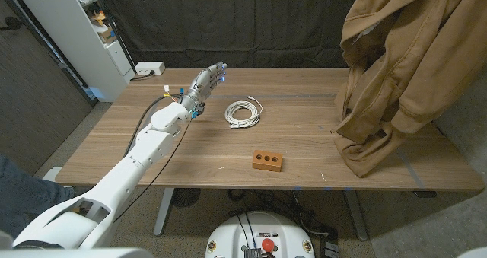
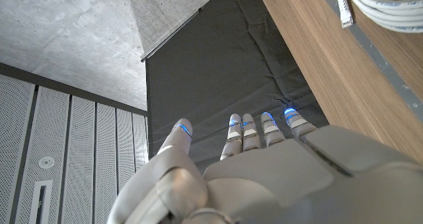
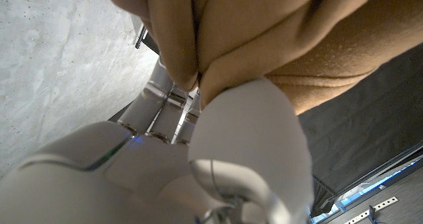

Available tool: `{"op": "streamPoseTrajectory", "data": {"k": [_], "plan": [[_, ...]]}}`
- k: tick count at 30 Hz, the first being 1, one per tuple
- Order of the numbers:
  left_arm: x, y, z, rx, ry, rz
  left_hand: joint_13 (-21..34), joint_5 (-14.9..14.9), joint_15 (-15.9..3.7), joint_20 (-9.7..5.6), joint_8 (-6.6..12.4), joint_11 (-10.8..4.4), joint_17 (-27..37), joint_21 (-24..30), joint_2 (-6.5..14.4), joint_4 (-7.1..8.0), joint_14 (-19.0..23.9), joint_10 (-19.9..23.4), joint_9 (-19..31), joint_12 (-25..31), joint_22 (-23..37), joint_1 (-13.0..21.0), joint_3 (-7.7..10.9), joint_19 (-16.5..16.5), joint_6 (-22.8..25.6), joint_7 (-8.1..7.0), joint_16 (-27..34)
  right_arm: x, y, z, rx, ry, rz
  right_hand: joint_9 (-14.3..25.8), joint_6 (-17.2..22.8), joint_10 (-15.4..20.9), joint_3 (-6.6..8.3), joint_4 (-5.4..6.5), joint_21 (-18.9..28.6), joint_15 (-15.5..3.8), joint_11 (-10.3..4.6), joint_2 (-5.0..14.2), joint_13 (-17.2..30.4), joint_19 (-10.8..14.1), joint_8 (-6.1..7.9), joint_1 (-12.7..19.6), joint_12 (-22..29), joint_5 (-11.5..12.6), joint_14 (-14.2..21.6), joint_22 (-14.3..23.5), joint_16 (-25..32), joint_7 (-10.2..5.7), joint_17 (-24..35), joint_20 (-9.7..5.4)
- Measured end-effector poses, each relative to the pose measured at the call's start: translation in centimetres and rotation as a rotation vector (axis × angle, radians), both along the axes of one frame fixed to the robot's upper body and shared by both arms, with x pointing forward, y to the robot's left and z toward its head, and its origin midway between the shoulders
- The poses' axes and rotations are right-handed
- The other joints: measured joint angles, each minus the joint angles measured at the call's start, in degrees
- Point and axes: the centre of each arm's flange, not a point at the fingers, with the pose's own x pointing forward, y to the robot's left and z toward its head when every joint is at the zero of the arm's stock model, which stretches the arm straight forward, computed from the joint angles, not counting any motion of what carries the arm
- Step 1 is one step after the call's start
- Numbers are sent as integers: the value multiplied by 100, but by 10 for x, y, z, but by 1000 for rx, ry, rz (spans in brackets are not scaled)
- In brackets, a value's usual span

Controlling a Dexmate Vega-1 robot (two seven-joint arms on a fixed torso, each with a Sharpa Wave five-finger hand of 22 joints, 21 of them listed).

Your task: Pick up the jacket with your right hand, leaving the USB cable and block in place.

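One tan jacket (image 1: 396,68), hanging up off table's right end. One coiled white USB cable (image 1: 243,113). One brown block (image 1: 268,160), w/ three holes in its face. One white box (image 1: 149,68) at far-left corner. One wooden table (image 1: 190,155) under the lot.
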Motion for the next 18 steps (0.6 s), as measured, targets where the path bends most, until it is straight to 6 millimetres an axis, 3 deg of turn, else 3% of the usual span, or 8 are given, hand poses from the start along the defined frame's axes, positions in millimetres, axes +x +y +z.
{"op": "streamPoseTrajectory", "data": {"k": [18], "plan": [[-2,4,1,4,-4,6,0,0,0,0,0,0,0,0,30,0,0,0,0,0,0,30,0,0,0,0,0,5,6,0,-2,6,17,1,0,31,25,-25,89,-1,-30,-1,-17,-33,-15,1,-89,-5,0,-53,-1,0,0,8]]}}
